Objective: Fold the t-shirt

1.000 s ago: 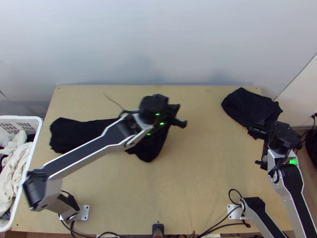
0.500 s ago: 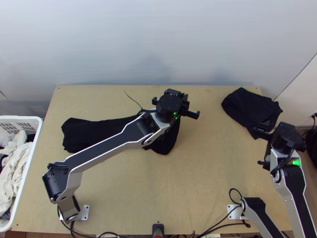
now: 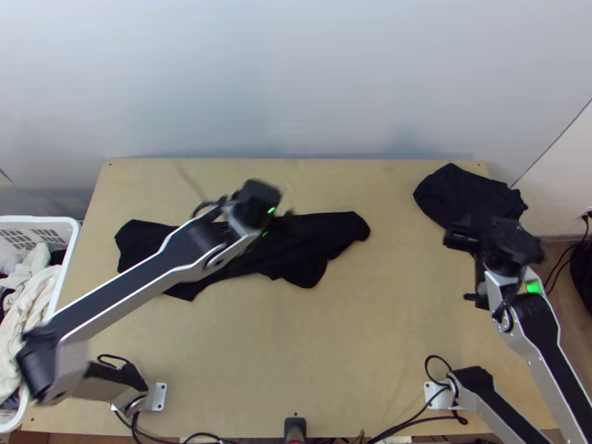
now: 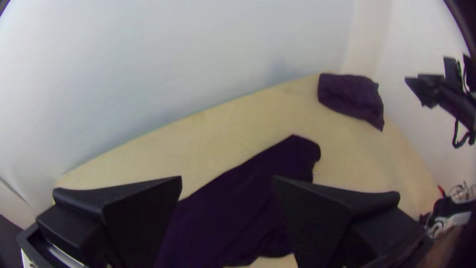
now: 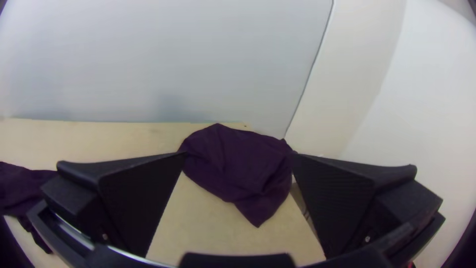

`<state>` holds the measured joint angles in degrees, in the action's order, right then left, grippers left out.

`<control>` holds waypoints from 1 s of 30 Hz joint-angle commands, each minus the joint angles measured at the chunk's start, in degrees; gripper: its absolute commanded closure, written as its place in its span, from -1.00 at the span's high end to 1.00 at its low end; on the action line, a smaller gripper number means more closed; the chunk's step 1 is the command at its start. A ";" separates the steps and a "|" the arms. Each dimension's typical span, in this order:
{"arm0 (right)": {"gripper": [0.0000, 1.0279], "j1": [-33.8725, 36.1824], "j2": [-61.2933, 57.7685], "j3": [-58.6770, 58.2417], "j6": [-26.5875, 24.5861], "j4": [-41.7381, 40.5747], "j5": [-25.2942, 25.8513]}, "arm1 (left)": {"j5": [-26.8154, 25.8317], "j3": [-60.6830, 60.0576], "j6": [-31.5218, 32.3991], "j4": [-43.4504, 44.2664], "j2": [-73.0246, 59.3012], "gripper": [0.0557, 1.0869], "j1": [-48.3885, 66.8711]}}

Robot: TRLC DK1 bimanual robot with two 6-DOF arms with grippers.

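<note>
With the left hand (image 4: 227,178) and right hand (image 5: 238,155) both spread wide, the rumpled black t-shirt (image 3: 322,240) wants pinching at two corners and drawing flat before any fold.

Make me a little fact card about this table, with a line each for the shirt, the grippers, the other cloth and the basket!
Shirt: black, rumpled, stretched across the table
Left gripper: open, above the shirt
Right gripper: open, near the other cloth
Other cloth: black, bunched at the table's far right corner
Basket: white, on the left, with pale and dark clothes inside
</note>
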<state>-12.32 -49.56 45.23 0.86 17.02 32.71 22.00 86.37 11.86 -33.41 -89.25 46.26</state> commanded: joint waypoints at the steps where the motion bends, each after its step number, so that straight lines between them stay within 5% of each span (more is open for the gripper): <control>1: 0.93 -7.55 -6.34 1.70 1.69 -2.95 -1.77 | -3.10 -16.58 0.01 -8.60 13.40 0.72 -1.44; 11: 0.93 -15.28 -15.92 9.61 11.44 -0.49 -6.61 | -2.93 -34.34 5.37 -15.37 25.00 0.72 -6.09; 25: 0.93 -21.87 -21.37 10.93 12.32 0.04 -7.66 | -3.28 -44.88 4.05 -12.56 23.42 0.72 -14.71; 30: 0.93 -23.28 -23.04 11.90 12.41 -0.05 -7.75 | -3.81 -47.26 3.70 -8.78 23.86 0.53 -14.80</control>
<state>-33.26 -70.26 56.10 13.08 17.06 25.02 18.59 42.98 15.86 -45.65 -64.95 32.62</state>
